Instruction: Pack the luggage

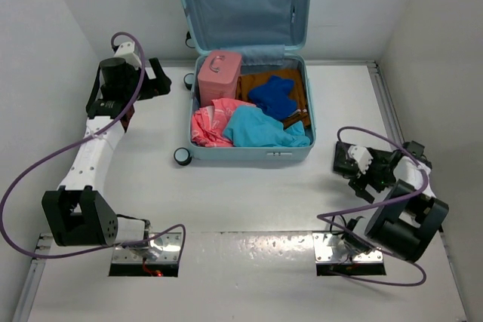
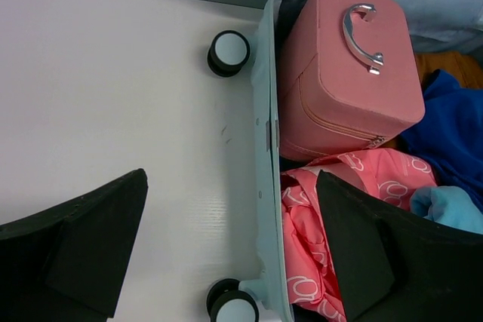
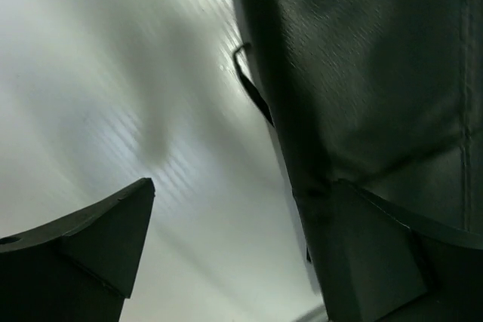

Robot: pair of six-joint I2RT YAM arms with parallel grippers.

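Resting on a white-walled table (image 1: 249, 201) (perhaps ribbed), the luggage (image 1: 249, 154) lies open.

Bright, even light from overhead, shadows soft. The right wrist view is smeared and dim; beyond the right claw (image 3: 241, 186) the tabletop (image 3: 113, 73) glares white. Other views are sharp.

Left arm (image 1: 94, 152) shows white links between chunky black joints; right arm (image 1: 400, 224) is nearly all black (just a white patch near the wrist). Purple cables (image 1: 127, 34) loop off both, silver base plates (image 1: 170, 245) sit below, and the matte black wedge fingers (image 2: 83, 246) show up close.
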